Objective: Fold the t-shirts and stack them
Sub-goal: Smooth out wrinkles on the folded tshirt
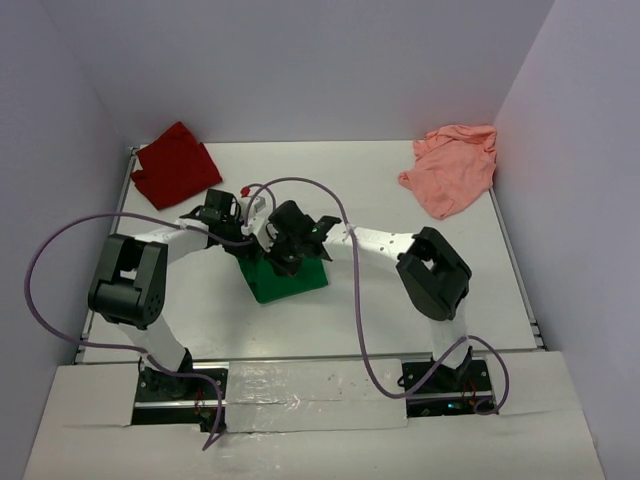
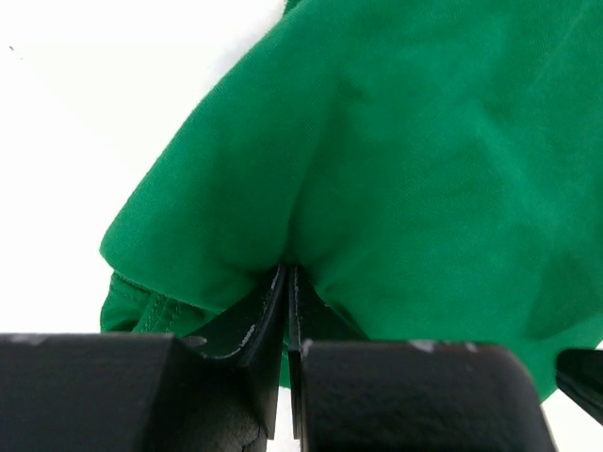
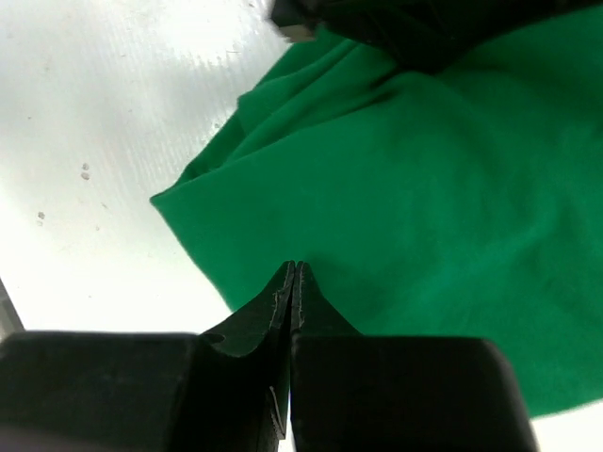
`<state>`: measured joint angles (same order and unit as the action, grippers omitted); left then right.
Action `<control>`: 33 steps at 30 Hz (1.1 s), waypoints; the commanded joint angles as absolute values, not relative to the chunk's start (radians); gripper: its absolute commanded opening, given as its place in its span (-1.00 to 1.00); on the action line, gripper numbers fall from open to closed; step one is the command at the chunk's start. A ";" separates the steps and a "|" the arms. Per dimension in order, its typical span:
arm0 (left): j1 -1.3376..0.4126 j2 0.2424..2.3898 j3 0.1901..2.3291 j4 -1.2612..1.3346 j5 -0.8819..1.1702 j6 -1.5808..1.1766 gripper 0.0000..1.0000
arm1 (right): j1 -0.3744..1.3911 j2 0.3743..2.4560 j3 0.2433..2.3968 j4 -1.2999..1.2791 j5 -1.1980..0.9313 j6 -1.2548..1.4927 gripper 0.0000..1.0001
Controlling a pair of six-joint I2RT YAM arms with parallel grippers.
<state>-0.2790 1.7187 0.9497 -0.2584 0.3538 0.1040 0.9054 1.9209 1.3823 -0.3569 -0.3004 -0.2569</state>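
Note:
The bright green t-shirt (image 1: 290,280) lies bunched at the table's middle, under both grippers. My left gripper (image 1: 256,243) is shut on a raised fold of it; in the left wrist view the green cloth (image 2: 415,160) wraps round the pinched tips (image 2: 285,273). My right gripper (image 1: 286,260) is shut, its tips (image 3: 295,268) over the green cloth (image 3: 443,207) near its left edge, with no cloth showing between the jaws. The dark red t-shirt (image 1: 175,165) lies crumpled at the far left. The salmon pink t-shirt (image 1: 452,166) lies crumpled at the far right.
The white table (image 1: 420,320) is walled in by lilac panels on three sides. Purple cables loop over both arms near the green shirt. The left gripper's black body (image 3: 415,28) shows at the top of the right wrist view.

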 commanded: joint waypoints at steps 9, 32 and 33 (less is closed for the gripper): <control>-0.272 1.836 1.046 -0.307 0.351 0.094 -0.72 | 0.862 2.259 1.658 -0.820 -0.549 -0.179 -1.00; -0.121 1.832 1.055 -0.336 0.314 0.160 -0.71 | 0.782 2.046 1.425 -0.856 -0.290 -0.209 -1.00; -0.117 1.830 1.052 -0.334 0.319 0.161 -0.71 | 0.775 2.042 1.422 -0.856 -0.290 -0.207 -1.00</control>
<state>-0.2123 1.8294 1.0767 -0.3542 0.4652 0.1513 0.8150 2.0232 1.5028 -0.6380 -0.4301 -0.2558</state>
